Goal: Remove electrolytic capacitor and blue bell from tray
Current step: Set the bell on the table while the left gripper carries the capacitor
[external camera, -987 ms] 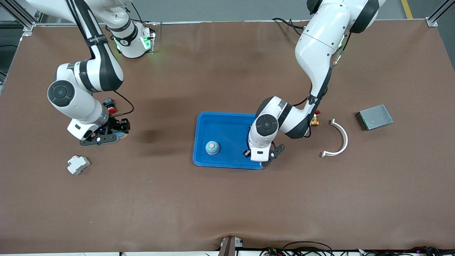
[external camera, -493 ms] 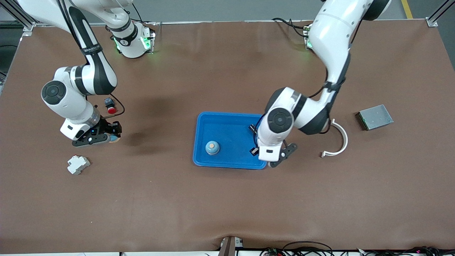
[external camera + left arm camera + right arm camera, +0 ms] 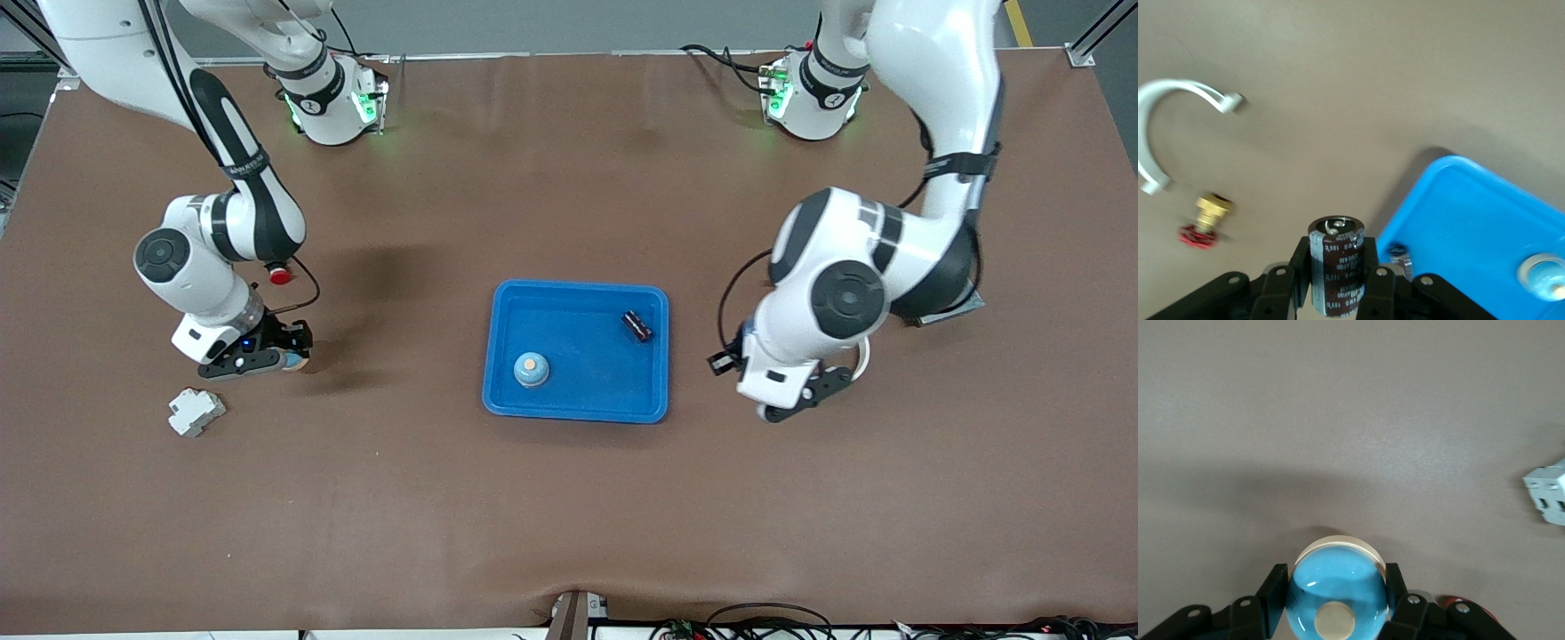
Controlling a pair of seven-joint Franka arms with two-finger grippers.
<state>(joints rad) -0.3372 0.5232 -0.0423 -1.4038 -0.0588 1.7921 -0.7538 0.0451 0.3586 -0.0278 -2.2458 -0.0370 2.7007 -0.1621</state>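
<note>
My left gripper is shut on a dark brown capacitor, held upright. In the front view this gripper hangs over the table beside the blue tray, toward the left arm's end, and the held capacitor is a small dark shape at its fingertips. The tray holds a blue bell and a second capacitor. My right gripper is shut on another blue bell with a cream button. It is low over the table toward the right arm's end.
A white block lies near the right gripper, nearer the front camera. A red button sits by the right arm's wrist. A white curved clip and a brass valve lie near the left gripper.
The left arm rose and swung off the tray's edge toward its own end, capacitor still gripped, uncovering the capacitor in the tray. The right gripper shifted slightly with its bell.
</note>
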